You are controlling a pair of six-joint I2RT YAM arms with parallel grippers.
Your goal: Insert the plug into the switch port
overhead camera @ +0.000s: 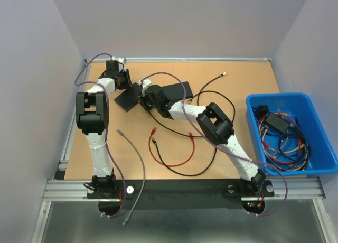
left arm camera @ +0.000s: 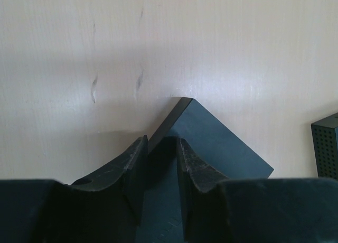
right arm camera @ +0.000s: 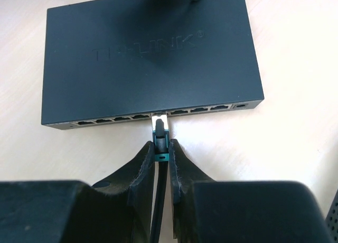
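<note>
Near the middle of the brown wooden desk [overhead camera: 248, 79], the right jaws pinch a black cable's clear plug [right arm camera: 159, 122], its tip at the mouth of a middle port in the flat black network switch [right arm camera: 148, 53]. Toward the far left corner, the left jaws clamp the switch's far edge.

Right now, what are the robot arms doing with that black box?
The right hand pinches a plug and holds it at the middle of the ports on the switch. The left hand grips a corner of the switch. I can't tell if the plug is fully in.
</note>
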